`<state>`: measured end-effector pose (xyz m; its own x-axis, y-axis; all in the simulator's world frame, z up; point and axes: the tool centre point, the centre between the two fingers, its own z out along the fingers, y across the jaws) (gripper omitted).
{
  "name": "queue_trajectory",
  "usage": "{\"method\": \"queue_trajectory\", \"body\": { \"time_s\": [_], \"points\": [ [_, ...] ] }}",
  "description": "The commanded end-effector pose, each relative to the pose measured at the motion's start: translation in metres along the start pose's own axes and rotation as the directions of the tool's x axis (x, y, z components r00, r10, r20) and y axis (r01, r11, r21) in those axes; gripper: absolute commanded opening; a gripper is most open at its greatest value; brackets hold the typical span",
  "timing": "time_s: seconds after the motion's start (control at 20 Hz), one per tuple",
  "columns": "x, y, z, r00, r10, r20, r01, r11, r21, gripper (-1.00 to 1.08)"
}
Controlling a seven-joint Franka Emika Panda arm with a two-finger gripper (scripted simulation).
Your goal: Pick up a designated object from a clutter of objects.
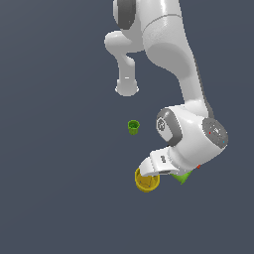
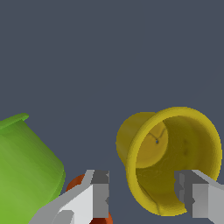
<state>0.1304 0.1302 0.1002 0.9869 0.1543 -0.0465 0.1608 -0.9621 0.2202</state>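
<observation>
- Dark slate ground, no edges in sight, carries scattered toys
- Mustard-yellow cup (image 2: 173,159) stands upright, mouth toward the wrist camera
- Gripper (image 2: 142,199) stands apart, one finger outside the rim and one inside, likely to pinch the wall
- Lime-green cylinder (image 2: 24,170) and orange-red cup (image 2: 78,183) lie just beside; tiny green cup (image 1: 133,127) stands well apart

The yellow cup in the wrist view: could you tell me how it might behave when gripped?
The yellow cup stands upright, so it would probably slide or tip if nudged. Its thin, hollow wall suggests it is light. The gripper straddles its rim, and the taper might let it slip.

one yellow cup (image 1: 147,181), one tiny green cup (image 1: 133,127), one lime-green cylinder (image 2: 26,170), one orange-red cup (image 2: 78,183)
</observation>
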Motion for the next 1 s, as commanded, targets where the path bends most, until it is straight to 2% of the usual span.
{"method": "queue_trajectory", "body": {
  "time_s": [0.0,0.25,0.7,0.75,0.95],
  "points": [
    [0.002,-0.003,0.004,1.0,-0.003,-0.001,0.003,1.0,-0.005,0.28],
    [0.001,-0.003,0.006,1.0,-0.003,0.0,0.003,1.0,-0.004,0.28],
    [0.002,-0.003,0.035,1.0,-0.004,-0.001,0.004,1.0,-0.005,0.28],
    [0.002,-0.003,0.035,1.0,-0.004,-0.001,0.004,1.0,-0.005,-1.0],
    [0.002,-0.003,0.035,1.0,-0.004,-0.001,0.004,1.0,-0.005,-1.0]
  ]
}}
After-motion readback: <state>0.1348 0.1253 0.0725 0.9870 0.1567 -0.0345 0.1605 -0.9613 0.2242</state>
